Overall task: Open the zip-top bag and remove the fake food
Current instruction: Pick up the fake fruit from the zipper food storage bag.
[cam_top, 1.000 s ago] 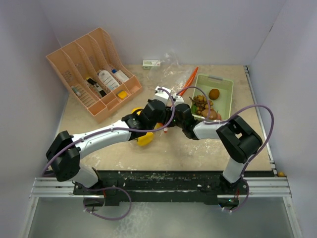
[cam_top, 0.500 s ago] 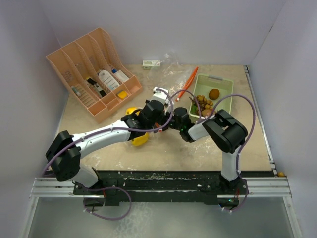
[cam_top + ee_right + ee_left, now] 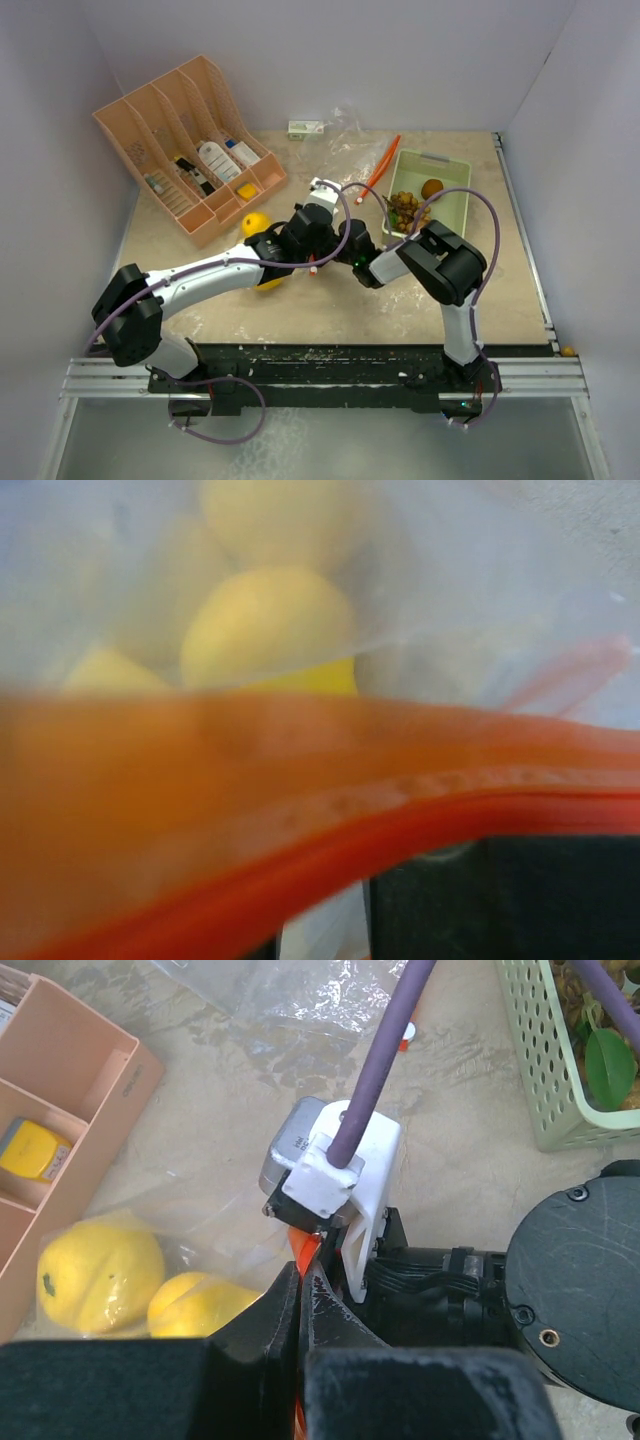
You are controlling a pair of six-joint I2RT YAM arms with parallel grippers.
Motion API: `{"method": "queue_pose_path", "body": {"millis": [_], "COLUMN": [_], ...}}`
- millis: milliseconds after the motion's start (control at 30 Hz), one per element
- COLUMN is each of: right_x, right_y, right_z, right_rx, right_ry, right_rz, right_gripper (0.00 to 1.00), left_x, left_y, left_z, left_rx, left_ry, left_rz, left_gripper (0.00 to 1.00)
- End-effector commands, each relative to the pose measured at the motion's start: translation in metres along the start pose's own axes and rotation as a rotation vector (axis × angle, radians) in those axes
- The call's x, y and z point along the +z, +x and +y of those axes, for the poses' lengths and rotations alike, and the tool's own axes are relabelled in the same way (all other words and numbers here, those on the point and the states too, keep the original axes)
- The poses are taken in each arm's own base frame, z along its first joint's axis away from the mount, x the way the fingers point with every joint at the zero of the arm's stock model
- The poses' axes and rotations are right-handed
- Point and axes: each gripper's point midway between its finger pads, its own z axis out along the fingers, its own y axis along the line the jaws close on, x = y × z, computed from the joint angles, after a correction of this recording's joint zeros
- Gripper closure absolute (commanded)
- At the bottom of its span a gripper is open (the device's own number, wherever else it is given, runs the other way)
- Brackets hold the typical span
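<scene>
The zip-top bag (image 3: 215, 1230) is clear, with an orange zip strip (image 3: 305, 1250). It lies mid-table and holds yellow fake food (image 3: 100, 1272), which shows in the top view as lemon-like lumps (image 3: 255, 223). My left gripper (image 3: 303, 1272) is shut on the orange strip (image 3: 312, 262). My right gripper (image 3: 345, 262) faces it from the right at the same spot. In the right wrist view the blurred strip (image 3: 300, 810) crosses the lower frame and hides part of the right jaws, with yellow pieces (image 3: 265, 625) behind the plastic.
A pale green basket (image 3: 455, 180) at the back right holds a brown lump (image 3: 432, 188) and a grape-like bunch (image 3: 403, 208). An orange rack (image 3: 130, 130) with bottles stands at the back left. A second clear bag (image 3: 345, 140) and a small white box (image 3: 306, 127) lie at the back.
My right arm has folded in leftward, off the basket, keeping its gripper close to the left gripper. The bag and its yellow pieces have shifted left.
</scene>
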Motion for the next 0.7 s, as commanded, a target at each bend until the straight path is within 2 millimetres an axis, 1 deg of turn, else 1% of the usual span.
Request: {"method": "queue_pose_path", "body": {"millis": [0, 67, 167, 200, 267, 300, 333, 400, 433, 467, 500, 567, 600, 667], "right_x": [-0.009, -0.015, -0.023, -0.025, -0.026, -0.024, -0.021, -0.014, -0.01, -0.006, -0.001, 0.011, 0.017, 0.03], "right_y": [-0.021, -0.025, -0.031, -0.033, -0.039, -0.041, -0.042, -0.044, -0.046, -0.05, -0.053, -0.055, -0.057, -0.05], "right_z": [0.009, 0.014, 0.023, 0.026, 0.029, 0.03, 0.03, 0.034, 0.037, 0.04, 0.041, 0.038, 0.036, 0.032], "right_rx": [-0.062, -0.069, -0.062, -0.062, -0.07, -0.076, -0.077, -0.069, -0.062, -0.058, -0.059, -0.068, -0.071, -0.062], "right_ry": [0.007, -0.004, -0.029, -0.037, -0.046, -0.05, -0.053, -0.086, -0.107, -0.127, -0.132, -0.12, -0.119, -0.127], "right_rz": [-0.065, -0.078, -0.1, -0.107, -0.119, -0.123, -0.123, -0.122, -0.128, -0.138, -0.142, -0.141, -0.144, -0.126], "right_gripper": [0.76, 0.86, 0.99, 1.0, 0.99, 0.93, 0.81, 0.51, 0.4, 0.33, 0.27, 0.18, 0.15, 0.13], "left_x": [-0.008, -0.008, -0.007, -0.007, -0.008, -0.009, -0.009, -0.011, -0.012, -0.013, -0.013, -0.014, -0.015, -0.015], "left_y": [-0.03, -0.029, -0.028, -0.027, -0.028, -0.027, -0.027, -0.029, -0.028, -0.028, -0.027, -0.026, -0.025, -0.025], "left_z": [0.0, 0.0, 0.002, 0.002, 0.003, 0.004, 0.004, 0.004, 0.004, 0.003, 0.002, -0.003, -0.006, -0.016], "left_rx": [-0.074, -0.073, -0.074, -0.076, -0.079, -0.078, -0.079, -0.085, -0.088, -0.093, -0.098, -0.115, -0.124, -0.139], "left_ry": [0.022, 0.02, 0.014, 0.015, 0.012, 0.012, 0.012, 0.017, 0.02, 0.026, 0.035, 0.062, 0.079, 0.126], "left_rz": [-0.094, -0.093, -0.09, -0.089, -0.09, -0.089, -0.088, -0.092, -0.091, -0.089, -0.087, -0.08, -0.076, -0.068], "left_gripper": [1.0, 1.0, 1.0, 1.0, 1.0, 1.0, 1.0, 1.0, 1.0, 1.0, 1.0, 1.0, 1.0, 1.0]}}
